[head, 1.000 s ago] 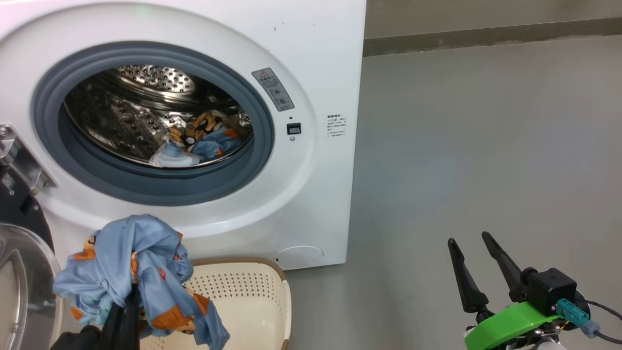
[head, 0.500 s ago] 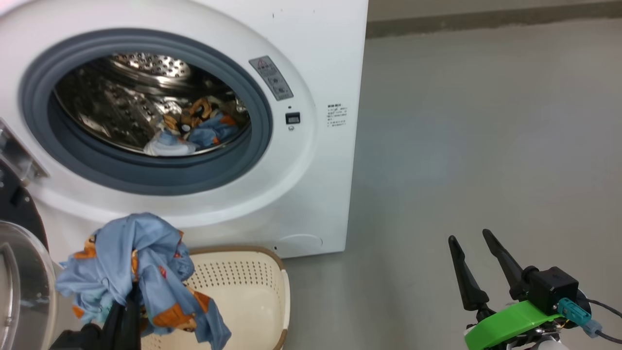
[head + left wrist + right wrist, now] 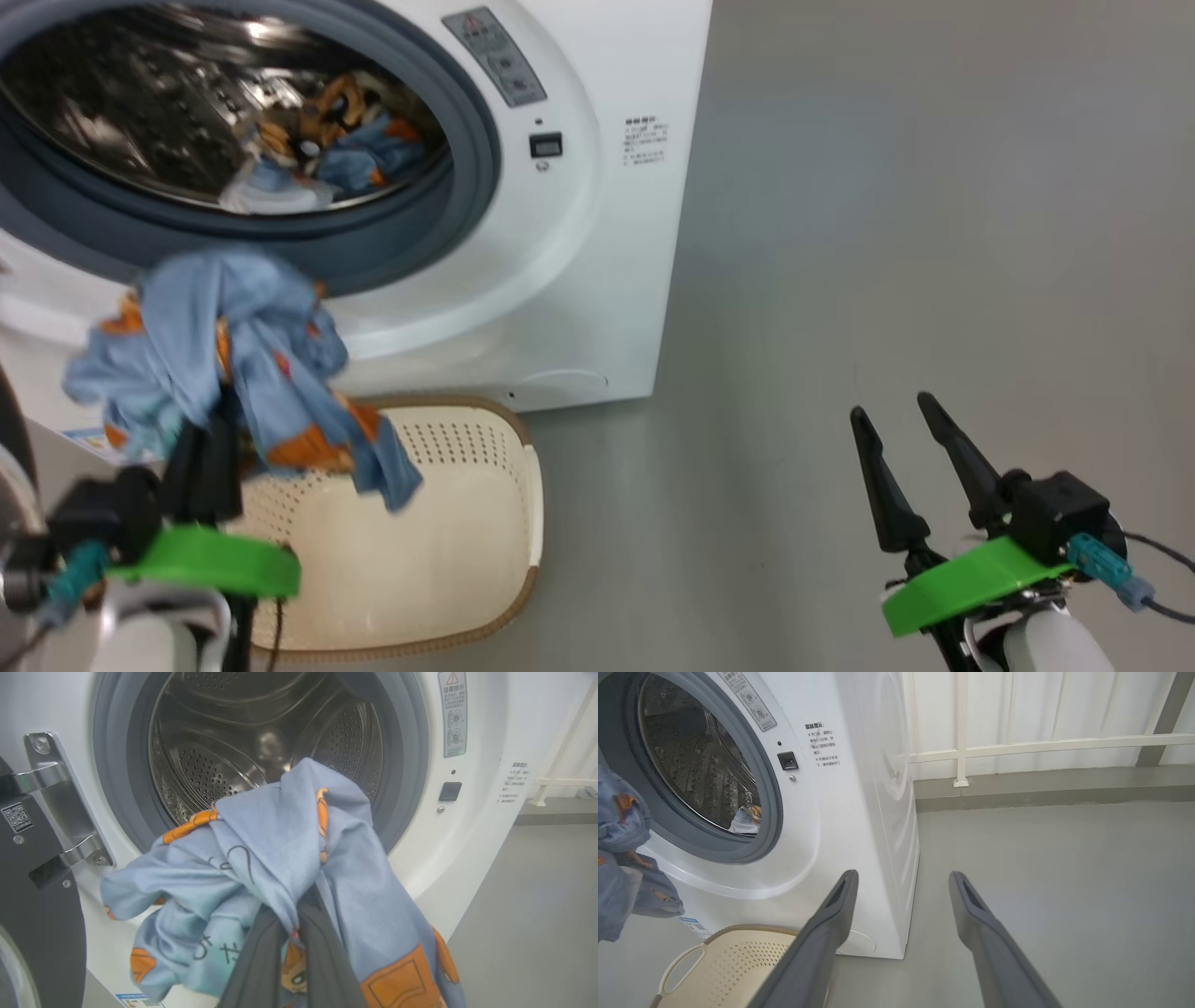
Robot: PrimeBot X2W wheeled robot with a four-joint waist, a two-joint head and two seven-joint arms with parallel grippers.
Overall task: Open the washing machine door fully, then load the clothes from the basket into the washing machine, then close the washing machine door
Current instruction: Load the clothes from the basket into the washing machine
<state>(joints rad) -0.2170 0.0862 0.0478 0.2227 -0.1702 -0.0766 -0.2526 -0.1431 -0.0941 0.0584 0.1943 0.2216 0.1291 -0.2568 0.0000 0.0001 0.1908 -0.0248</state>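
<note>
Clearly mid-load: the left gripper [image 3: 295, 924] is clenched on the blue garment [image 3: 280, 849]. The garment hangs bunched just in front of the washing machine [image 3: 597, 233], at the lower lip of its opening and above the basket [image 3: 534, 504], not yet inside. Other clothes [image 3: 327, 159], blue, pale and orange, already lie in the drum [image 3: 210, 765]. The right gripper [image 3: 889, 411] hovers w/ fingers spread, holding nothing, well apart over the floor [image 3: 934, 233]. Next move, prob.: lift and push the bundle fwd over the gasket [image 3: 402, 765], deep enough that the trailing ends clear it, then let go. Loose tails could catch on the gasket lip or drop back out. After that, check the basket, then shut the washing machine door [image 3: 37, 914]. Hard to read: head view is motion-blurred. The left fingertips are buried in cloth, so how much fabric they pinch is unclear. The door is cut off at frame edge, so can't tell how far it stands open. The basket's near-left part sits behind the garment and left forearm [image 3: 149, 644], so whether anything's left in it is uncertain.
</note>
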